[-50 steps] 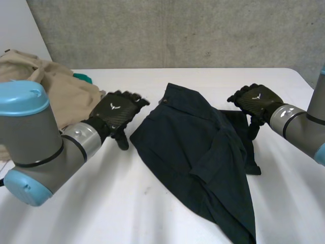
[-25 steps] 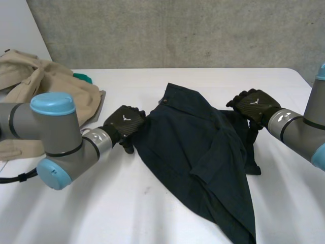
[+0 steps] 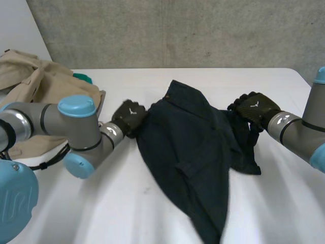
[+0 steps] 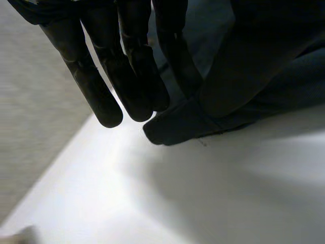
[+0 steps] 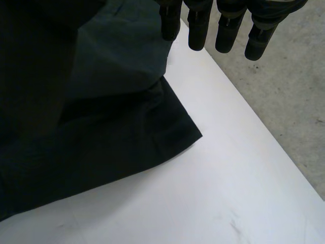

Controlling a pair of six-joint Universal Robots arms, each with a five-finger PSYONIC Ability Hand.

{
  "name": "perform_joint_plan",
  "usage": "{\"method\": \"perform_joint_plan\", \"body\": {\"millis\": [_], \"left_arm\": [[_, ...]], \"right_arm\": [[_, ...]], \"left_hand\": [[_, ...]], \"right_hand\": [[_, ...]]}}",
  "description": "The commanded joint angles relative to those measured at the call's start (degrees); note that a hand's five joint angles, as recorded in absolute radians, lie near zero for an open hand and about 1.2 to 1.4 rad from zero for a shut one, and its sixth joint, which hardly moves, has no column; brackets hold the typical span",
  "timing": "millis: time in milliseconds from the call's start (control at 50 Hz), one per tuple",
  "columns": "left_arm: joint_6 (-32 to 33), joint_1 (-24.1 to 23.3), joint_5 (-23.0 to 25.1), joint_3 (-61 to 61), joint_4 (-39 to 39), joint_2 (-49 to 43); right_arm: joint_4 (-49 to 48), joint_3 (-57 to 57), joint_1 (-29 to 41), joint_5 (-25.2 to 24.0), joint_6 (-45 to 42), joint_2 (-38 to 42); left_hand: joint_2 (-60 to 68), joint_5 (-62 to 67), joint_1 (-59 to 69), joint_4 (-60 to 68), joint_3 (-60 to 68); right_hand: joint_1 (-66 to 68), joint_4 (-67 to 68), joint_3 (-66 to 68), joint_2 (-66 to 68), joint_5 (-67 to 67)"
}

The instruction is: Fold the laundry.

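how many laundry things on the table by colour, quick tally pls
dark blue garment: 1
beige pile: 1 (cannot tell how many pieces are in it)
teal item peeking out behind the beige pile: 1
total: 3

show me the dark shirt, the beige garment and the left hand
dark shirt (image 3: 193,147): head view, middle of its front.
beige garment (image 3: 35,81): head view, upper part of the heap.
left hand (image 3: 129,114): head view, back of the hand.
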Motion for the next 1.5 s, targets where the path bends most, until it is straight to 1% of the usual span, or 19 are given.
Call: {"method": "perform_joint_plan", "body": {"millis": [20,160,260,340,420,500,560,580,640,660,720,880,1020,1120,1240,1320,1340,1400,1500], "left_arm": [[-0.6,1.1,-7.3,7.8,6.7,4.5],[-11.8,-0.2,-7.1,21.7,12.6,12.1],[-21.9,-4.3,-1.8,27.3,10.3,13.2],[-28.4,-7.8,3.7,23.6,5.0,14.1],[-32.4,-12.5,11.5,9.0,1.2,16.3],[-29.0,-14.6,15.1,-2.6,5.4,16.6],[-25.6,-13.2,11.7,-7.2,10.3,17.1],[-24.1,-11.7,7.6,-8.7,12.5,17.4],[-22.2,-8.2,0.6,-8.8,14.1,17.3],[-20.9,-5.9,-3.1,-7.8,14.2,17.1],[-18.3,-2.1,-6.0,-5.4,12.8,16.0],[-10.7,9.4,-2.5,6.2,-2.8,8.2],[-7.8,13.1,0.3,13.4,-8.7,1.9],[-5.5,13.3,4.7,16.4,-11.9,-2.1],[-3.9,12.7,5.7,17.9,-11.8,-4.3],[-2.5,12.5,5.3,20.3,-11.2,-6.5],[-1.8,12.5,5.0,21.2,-11.1,-7.2],[-0.7,12.4,4.2,22.2,-10.4,-7.7],[1.4,10.2,-1.1,26.5,-0.3,-5.6]], "right_arm": [[0.0,-0.5,-0.8,0.0,0.1,-0.6],[-0.2,-1.2,-1.2,0.0,1.1,-1.6],[-0.2,-1.5,-1.5,0.1,2.1,-2.0],[-0.2,-1.8,-2.2,0.6,2.2,-2.3],[-0.2,-2.1,-3.1,0.6,2.2,-2.4],[0.0,-2.4,-3.8,0.5,2.0,-2.0],[0.1,-2.2,-4.0,0.4,1.9,-1.9],[0.1,-2.1,-4.0,0.3,1.9,-1.9],[0.2,-2.0,-3.9,0.1,1.8,-1.7],[0.2,-1.9,-3.8,-0.1,1.6,-1.6],[0.2,-1.7,-3.6,-0.1,1.2,-1.2],[0.2,-1.2,-2.5,0.1,-0.4,0.0],[0.2,-1.3,-2.1,0.3,-1.4,1.1],[0.1,-1.3,-1.9,0.7,-2.1,1.9],[0.0,-1.3,-1.8,1.4,-2.4,2.3],[0.0,-1.4,-1.8,1.4,-2.4,2.3],[0.0,-1.4,-1.8,1.4,-2.4,2.3],[-0.2,-1.4,-1.8,1.4,-2.4,2.4],[-0.4,-1.9,-1.8,1.6,-2.3,2.3]], "left_hand": [[11.6,14.5,15.1,11.3,11.9],[11.6,14.5,15.1,11.3,11.9],[11.6,14.5,15.1,11.3,11.9],[11.6,14.5,15.1,11.3,11.9],[11.6,14.5,15.1,11.3,11.9],[11.6,14.5,15.1,11.3,11.9],[-15.0,-12.1,-11.5,-15.3,-14.7],[-31.1,-28.2,-27.6,-31.4,-30.8],[-58.4,-55.5,-54.9,-58.7,-58.1],[-58.4,-55.5,-54.9,-58.7,-58.1],[-58.4,-55.5,-54.9,-58.7,-58.1],[-58.4,-55.5,-54.9,-58.7,-58.1],[-58.4,-55.5,-54.9,-58.7,-58.1],[-56.5,-53.6,-53.0,-56.8,-56.2],[-56.0,-53.1,-52.5,-56.3,-55.7],[-39.7,-36.8,-36.2,-40.0,-39.4],[-21.2,-18.3,-17.7,-21.5,-20.9],[10.7,13.6,14.2,10.4,11.0],[11.6,14.5,15.1,11.3,11.9]], "right_hand": [[-2.6,-1.6,-1.5,-1.7,-2.7],[-2.6,-1.6,-1.5,-1.7,-2.7],[-2.6,-1.6,-1.5,-1.7,-2.7],[-2.6,-1.6,-1.5,-1.7,-2.7],[-2.6,-1.6,-1.5,-1.7,-2.7],[-2.6,-1.6,-1.5,-1.7,-2.7],[-2.6,-1.6,-1.5,-1.7,-2.7],[-2.6,-1.6,-1.5,-1.7,-2.7],[-2.6,-1.6,-1.5,-1.7,-2.7],[-2.6,-1.6,-1.5,-1.7,-2.7],[-2.6,-1.6,-1.5,-1.7,-2.7],[-2.6,-1.6,-1.5,-1.7,-2.7],[-2.6,-1.6,-1.5,-1.7,-2.7],[-2.6,-1.6,-1.5,-1.7,-2.7],[-2.6,-1.6,-1.5,-1.7,-2.7],[-2.6,-1.6,-1.5,-1.7,-2.7],[-2.6,-1.6,-1.5,-1.7,-2.7],[-2.6,-1.6,-1.5,-1.7,-2.7],[-2.6,-1.6,-1.5,-1.7,-2.7]]}}
